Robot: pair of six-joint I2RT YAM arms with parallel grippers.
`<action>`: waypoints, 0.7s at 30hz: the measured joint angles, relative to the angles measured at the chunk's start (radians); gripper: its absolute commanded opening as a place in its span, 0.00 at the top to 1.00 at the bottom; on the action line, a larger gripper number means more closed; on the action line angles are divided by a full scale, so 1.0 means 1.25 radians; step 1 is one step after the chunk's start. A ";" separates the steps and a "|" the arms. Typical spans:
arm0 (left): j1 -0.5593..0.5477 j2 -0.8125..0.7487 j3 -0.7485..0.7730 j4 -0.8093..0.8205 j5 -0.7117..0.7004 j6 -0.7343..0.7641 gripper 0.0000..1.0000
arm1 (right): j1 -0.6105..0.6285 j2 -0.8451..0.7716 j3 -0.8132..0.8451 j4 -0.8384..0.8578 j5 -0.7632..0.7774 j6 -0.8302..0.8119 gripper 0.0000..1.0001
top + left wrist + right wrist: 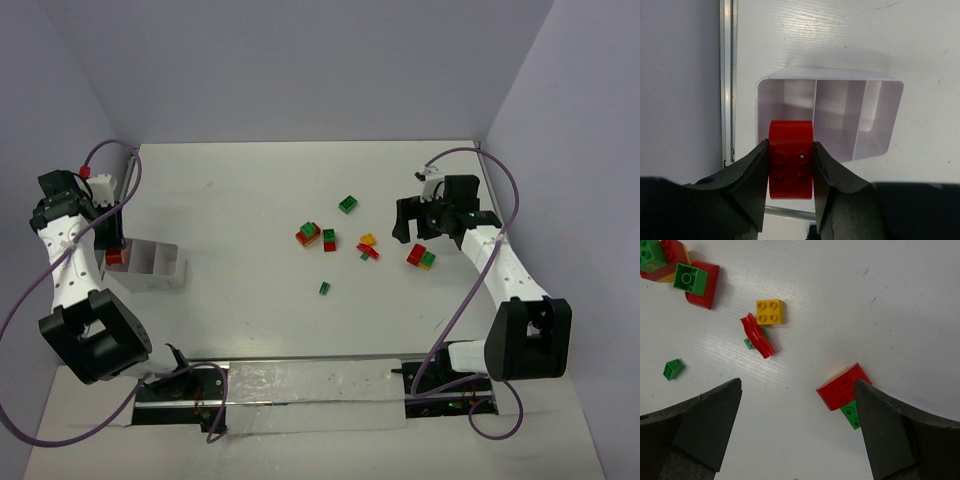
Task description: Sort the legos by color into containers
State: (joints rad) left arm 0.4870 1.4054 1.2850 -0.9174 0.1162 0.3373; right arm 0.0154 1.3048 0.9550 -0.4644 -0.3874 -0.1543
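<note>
- Left wrist view: the left pincer (790, 150) pinches a red lego (791, 175) by its two sides, studs facing the camera. It sits low in the frame, in front of the near left corner of a white divided container (890, 120).
- This view shows the container's inner partitions. The compartments that can be seen hold nothing.
- Top view: the same red lego (114, 257) shows as a small red spot at the left end of the container (160, 272), at the left edge of the desk (260, 190). The grip itself is hidden there.
- Right wrist view: the right pincer (797, 430) is spread wide and holds nothing. A red-and-green pair (842, 390) lies on the desk just beside its right-hand finger (890, 435).
- Up and to the left of it in that view lie a yellow lego (770, 311), a curved red piece (757, 335), a small green one (673, 369), a green-on-red pair (695, 282) and a mixed stack (655, 260), which is cut off at the corner.
- Only the top view shows a lone green lego (348, 204) above that cluster, and that the cluster lies mid-frame, well apart from the container.
</note>
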 measured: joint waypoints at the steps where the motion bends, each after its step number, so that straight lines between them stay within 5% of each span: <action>1: 0.000 0.001 0.000 0.000 0.000 -0.001 0.52 | 0.000 0.000 0.000 0.000 0.000 0.000 0.00; 9: 0.000 0.002 0.000 0.003 -0.007 -0.011 0.37 | 0.000 0.001 0.000 0.000 0.000 0.000 0.00; 21: 0.000 0.003 0.016 -0.001 0.015 -0.011 0.36 | 0.000 0.002 0.000 0.000 0.000 0.000 0.00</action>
State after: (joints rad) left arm 0.4869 1.4094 1.3052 -0.9188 0.1356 0.3237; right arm 0.0154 1.3067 0.9550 -0.4644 -0.3870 -0.1547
